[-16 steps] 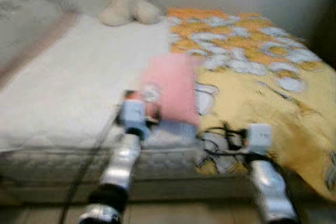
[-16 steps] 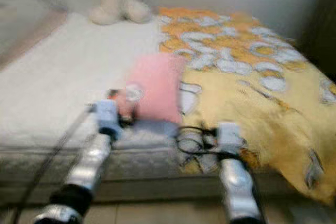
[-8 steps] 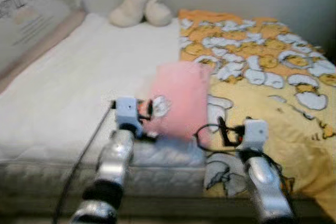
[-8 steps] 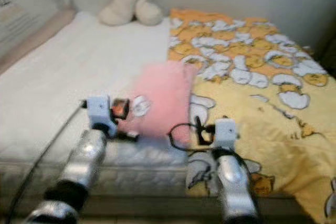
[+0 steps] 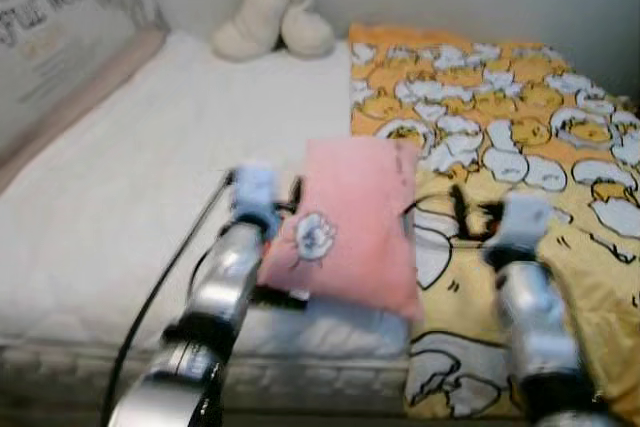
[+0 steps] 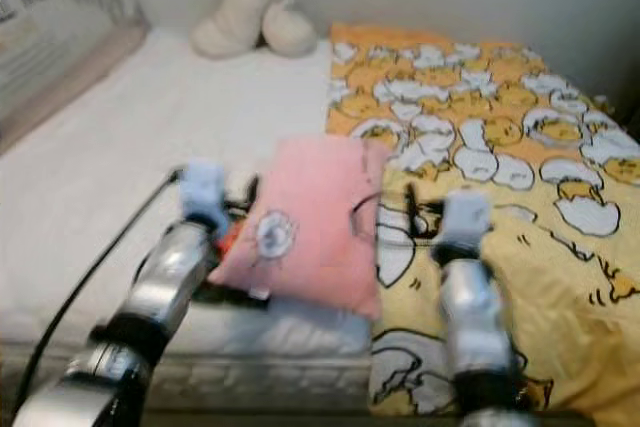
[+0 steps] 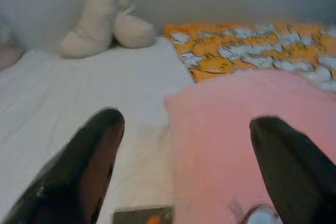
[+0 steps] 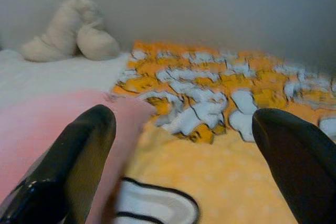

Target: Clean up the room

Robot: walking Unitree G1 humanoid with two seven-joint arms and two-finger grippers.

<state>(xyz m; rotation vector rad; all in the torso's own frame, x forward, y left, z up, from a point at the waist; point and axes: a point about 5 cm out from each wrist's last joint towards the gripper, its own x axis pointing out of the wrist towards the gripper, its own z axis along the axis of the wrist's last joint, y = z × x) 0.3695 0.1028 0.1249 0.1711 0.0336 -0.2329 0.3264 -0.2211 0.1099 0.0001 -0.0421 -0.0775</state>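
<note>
While the head views are a bit blurry, the layout is easy enough to read. Far left there's a big printed panel [image 5: 60, 22] leaning along the side of the bed, with lettering too soft to read properly. Next to it is the white mattress [image 5: 130, 177], bare across most of its left half. A cream plush toy [image 5: 272, 9] sits up at the far end against the wall, just beside the top corner of the blanket.

The left gripper [image 7: 184, 166] is out over the near part of the mattress with its fingers spread wide, not gripping anything. One finger sits over the white sheet and the other over the pink pillow [image 5: 345, 222]. That pillow lies right in the middle, straddling the line where the sheet meets the yellow duck-print blanket [image 5: 520, 137], and it has a small white patch on its near face. There's something small, dark and orange tucked at the pillow's near left edge, can't tell what it is.

The right gripper [image 8: 189, 150] is also spread wide and holding nothing, hanging over the blanket with the pillow's edge just past one finger. The blanket covers the whole right half and drapes over the near edge of the bed. A black cable [image 5: 165, 287] runs along the left arm.
</note>
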